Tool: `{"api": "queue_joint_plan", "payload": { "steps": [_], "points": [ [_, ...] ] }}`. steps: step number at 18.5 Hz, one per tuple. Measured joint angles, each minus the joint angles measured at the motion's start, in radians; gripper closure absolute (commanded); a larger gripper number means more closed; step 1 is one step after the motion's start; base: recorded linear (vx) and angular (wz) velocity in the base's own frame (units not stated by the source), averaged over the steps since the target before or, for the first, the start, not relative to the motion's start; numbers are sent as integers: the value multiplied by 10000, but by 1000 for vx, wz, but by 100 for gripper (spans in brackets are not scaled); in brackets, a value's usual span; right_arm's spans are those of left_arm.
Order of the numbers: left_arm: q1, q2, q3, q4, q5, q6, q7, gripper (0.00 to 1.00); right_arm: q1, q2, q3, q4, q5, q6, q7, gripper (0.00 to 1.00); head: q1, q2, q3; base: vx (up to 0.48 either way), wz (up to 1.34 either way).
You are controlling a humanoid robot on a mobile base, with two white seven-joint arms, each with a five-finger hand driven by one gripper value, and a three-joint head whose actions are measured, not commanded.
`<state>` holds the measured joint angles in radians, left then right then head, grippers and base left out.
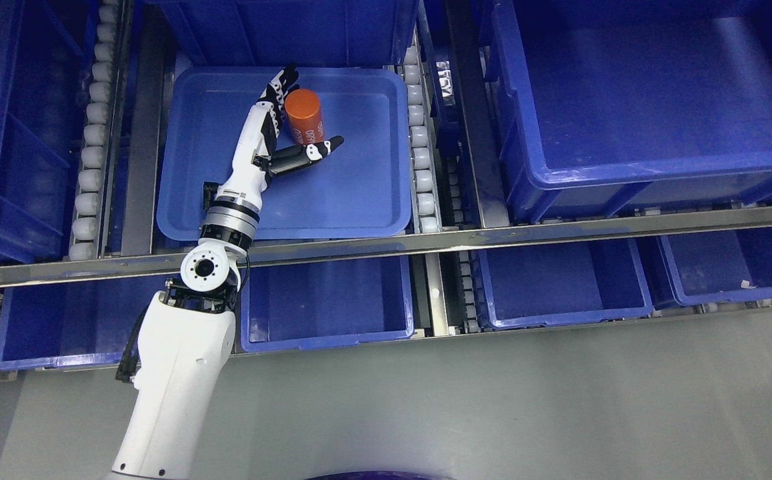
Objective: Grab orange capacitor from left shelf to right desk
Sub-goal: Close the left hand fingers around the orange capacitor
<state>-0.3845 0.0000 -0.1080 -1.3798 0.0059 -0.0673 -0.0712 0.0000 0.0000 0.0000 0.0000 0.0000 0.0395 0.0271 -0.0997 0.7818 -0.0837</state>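
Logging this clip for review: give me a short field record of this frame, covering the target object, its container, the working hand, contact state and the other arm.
target: orange cylindrical capacitor, with print on its side
container: shallow blue plastic tray on the shelf, between white roller rails
working hand: left hand, white and black, fingers spread
contact: fingers beside the capacitor, thumb below it, not closed on it
surroundings: deeper blue plastic bins around the tray
right arm: not in view

One orange capacitor [304,117], one left hand [273,137], about seven blue bins [279,220]
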Motion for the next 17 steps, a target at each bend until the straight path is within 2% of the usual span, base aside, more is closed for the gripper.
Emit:
{"api": "queue_joint_plan", "payload": {
  "steps": [3, 6, 14, 16, 17],
  "points": [
    [-273, 0, 27, 105, -27, 468, -373, 3, 0, 0, 0, 0, 0, 1, 23, 0, 0, 0, 0, 0, 0],
    [-460, 0, 54, 183, -41, 785, -940, 12, 0, 0, 0, 0, 0, 1, 33, 0, 0, 0, 0, 0, 0],
    [-599, 0, 364, 288, -56, 880, -1275, 64, 0, 0, 0, 0, 0, 2, 38, 0, 0, 0, 0, 0, 0],
    [-587, 0, 485, 304, -57, 700, -1309, 80, 0, 0, 0, 0, 0, 2, 43, 0, 0, 0, 0, 0, 0],
    [-578, 0, 541, 308, -57, 595, -1354, 91, 0, 0, 0, 0, 0, 2, 44, 0, 0, 0, 0, 0, 0]
  ]
}}
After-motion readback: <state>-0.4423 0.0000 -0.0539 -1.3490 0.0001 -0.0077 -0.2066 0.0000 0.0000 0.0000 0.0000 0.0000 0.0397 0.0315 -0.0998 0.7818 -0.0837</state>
